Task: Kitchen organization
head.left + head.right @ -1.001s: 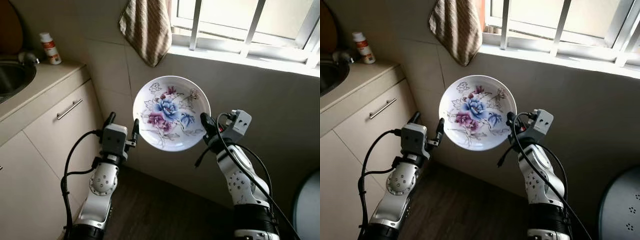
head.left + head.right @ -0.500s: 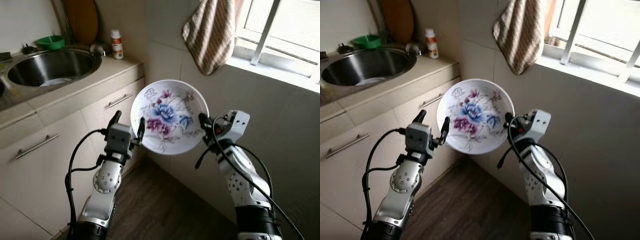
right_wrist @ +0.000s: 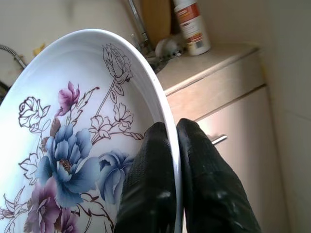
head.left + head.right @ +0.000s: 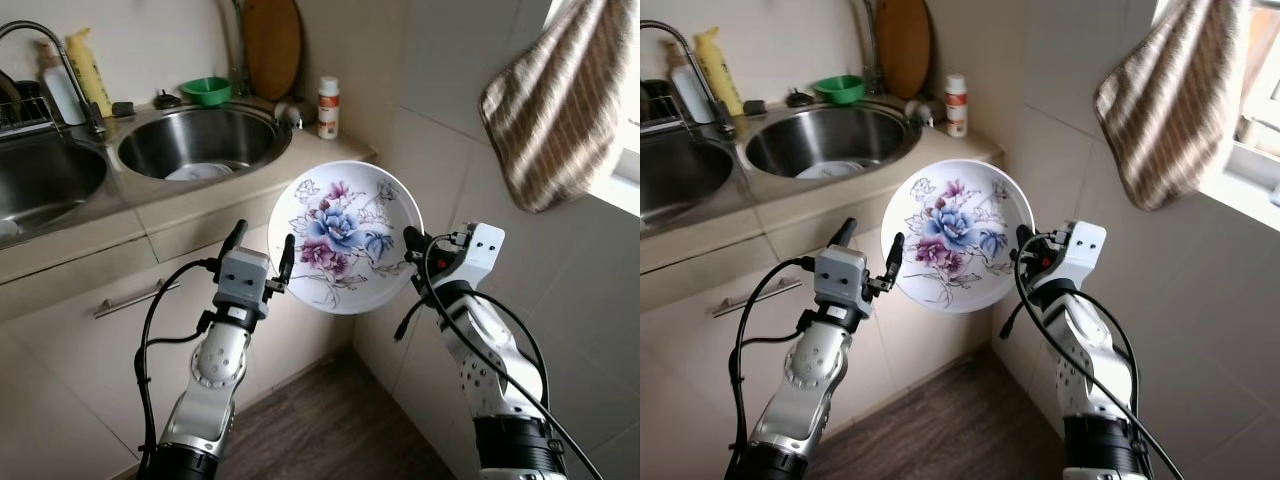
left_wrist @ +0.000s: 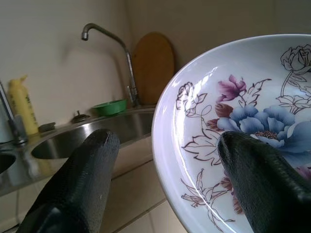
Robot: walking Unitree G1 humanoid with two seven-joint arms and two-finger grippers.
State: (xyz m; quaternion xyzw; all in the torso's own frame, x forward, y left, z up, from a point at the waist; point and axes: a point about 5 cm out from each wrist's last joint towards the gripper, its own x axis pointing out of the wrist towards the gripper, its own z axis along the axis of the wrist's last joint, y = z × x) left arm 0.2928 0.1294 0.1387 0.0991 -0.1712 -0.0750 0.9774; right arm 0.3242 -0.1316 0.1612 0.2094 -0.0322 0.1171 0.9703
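Note:
A white plate painted with blue and purple flowers is held upright at chest height, its face toward me. My right gripper is shut on the plate's right rim, and in the right wrist view its fingers pinch the rim of the plate from both sides. My left gripper stands open at the plate's left rim. In the left wrist view the rim of the plate lies between the spread fingers, with a wide gap.
A steel double sink with a faucet sits in the counter ahead on the left. A green bowl, a white bottle and a wooden board stand behind it. A striped towel hangs upper right. Below are cabinet doors with handles and dark floor.
The camera has swung left: the window has mostly left the picture and the sink and counter have come into view. The plate and both grippers keep the same pose relative to each other.

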